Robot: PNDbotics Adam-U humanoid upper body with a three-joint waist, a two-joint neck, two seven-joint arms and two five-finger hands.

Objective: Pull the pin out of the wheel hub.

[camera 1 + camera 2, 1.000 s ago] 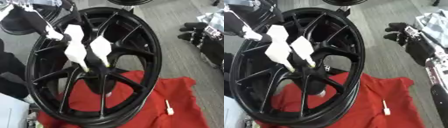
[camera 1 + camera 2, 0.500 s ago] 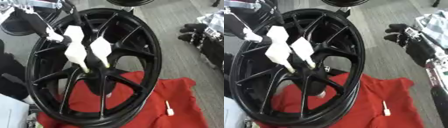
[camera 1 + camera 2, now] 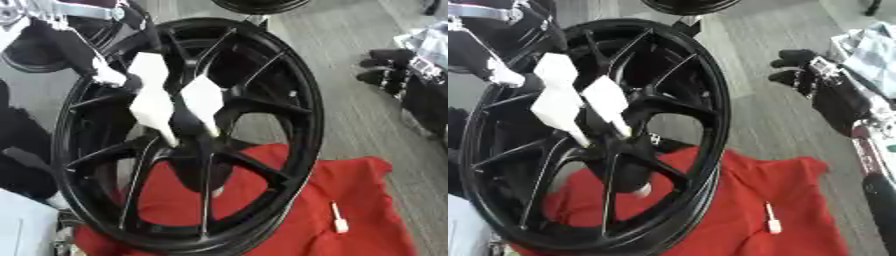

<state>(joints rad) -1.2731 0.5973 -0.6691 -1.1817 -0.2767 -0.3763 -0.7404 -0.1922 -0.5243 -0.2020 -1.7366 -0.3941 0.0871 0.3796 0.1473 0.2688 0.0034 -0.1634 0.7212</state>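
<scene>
Grey floor carried a red cloth [image 3: 350, 190] under the heavy, rigid wheel hub [image 3: 188, 135]; the left hand [image 3: 175, 102], black fingers beside its centre pin [image 3: 214, 131], suited that small, slippery stem.

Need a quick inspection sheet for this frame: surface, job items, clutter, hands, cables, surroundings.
Surface: grey floor, partly covered by a red cloth.
Job's things: black spoked wheel standing tilted on the cloth; the hub is at the spokes' centre; white-headed pins stand in it.
Clutter: small white stick-like item lying on the cloth, right of the wheel.
Hands: left hand, black fingers beside the white-headed pins in the hub; right hand at the right edge, black, away from the wheel, finger state unclear.
Cables: nothing seen.
Surroundings: another dark wheel at the top edge.
</scene>
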